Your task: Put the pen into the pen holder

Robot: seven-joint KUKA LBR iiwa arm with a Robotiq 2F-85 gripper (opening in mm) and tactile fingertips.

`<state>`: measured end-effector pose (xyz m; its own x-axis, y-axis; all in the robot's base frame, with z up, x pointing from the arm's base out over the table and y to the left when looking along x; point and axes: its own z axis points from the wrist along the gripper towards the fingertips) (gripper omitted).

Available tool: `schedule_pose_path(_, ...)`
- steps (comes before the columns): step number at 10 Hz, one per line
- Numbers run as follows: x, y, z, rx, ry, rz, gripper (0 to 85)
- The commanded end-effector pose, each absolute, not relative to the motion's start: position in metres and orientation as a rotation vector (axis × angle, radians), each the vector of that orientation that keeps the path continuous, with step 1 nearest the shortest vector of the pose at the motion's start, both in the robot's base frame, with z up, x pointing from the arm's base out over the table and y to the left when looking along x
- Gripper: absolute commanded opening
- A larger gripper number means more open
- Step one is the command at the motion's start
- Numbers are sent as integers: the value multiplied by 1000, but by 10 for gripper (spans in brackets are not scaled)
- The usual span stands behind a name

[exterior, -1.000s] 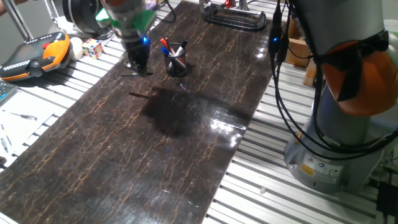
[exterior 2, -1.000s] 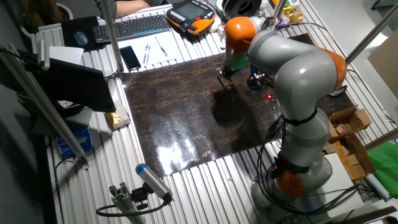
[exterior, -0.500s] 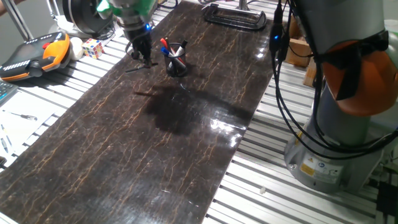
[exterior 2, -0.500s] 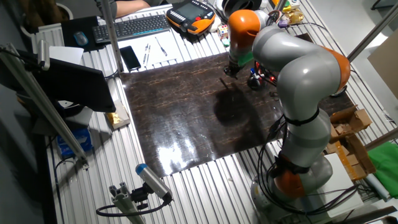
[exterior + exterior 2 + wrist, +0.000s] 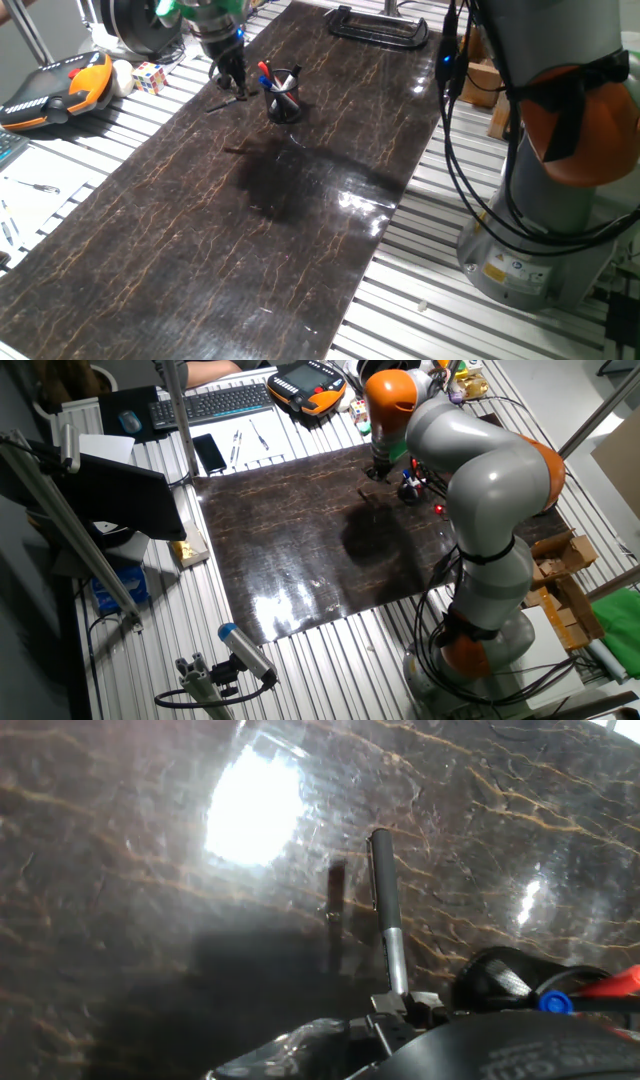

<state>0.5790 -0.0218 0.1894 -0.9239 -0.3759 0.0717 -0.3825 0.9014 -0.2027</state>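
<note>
1. In the hand view the tool grips the pen by one end, its jaws narrowed on the barrel; the rest of the pen sticks out away from the camera, over the dark marbled bench.
2. A faint pen shadow lies apart from the barrel on the bench, so the pen is judged to be lifted clear of the surface, not resting on it.
3. The holder shows at the lower right of that view, just beside the tool, with a blue pen and a red pen at its mouth.
4. From one fixed view the tool hangs just left of the holder, and the pen juts out nearly level below it.
5. Held level, the pen cannot drop in; it probably has to be tipped upright and carried over the rim.
6. The pens already inside crowd the mouth, so the tip could catch on them.
7. In the other fixed view the holder shows beside the arm; the tool is at the bench's far edge.
</note>
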Motion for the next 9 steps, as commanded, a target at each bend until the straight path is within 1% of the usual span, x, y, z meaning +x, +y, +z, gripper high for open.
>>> schedule_pose_path(1, 578, -20, 192, 638, -3007, 335, 7)
schedule_pose_path(3, 576, -16, 198, 651, -2995, 313, 7)
schedule_pose_path(5, 576, -2, 204, 641, -2970, 344, 7)
schedule_pose_path(9, 576, -2, 204, 626, -2969, 347, 7)
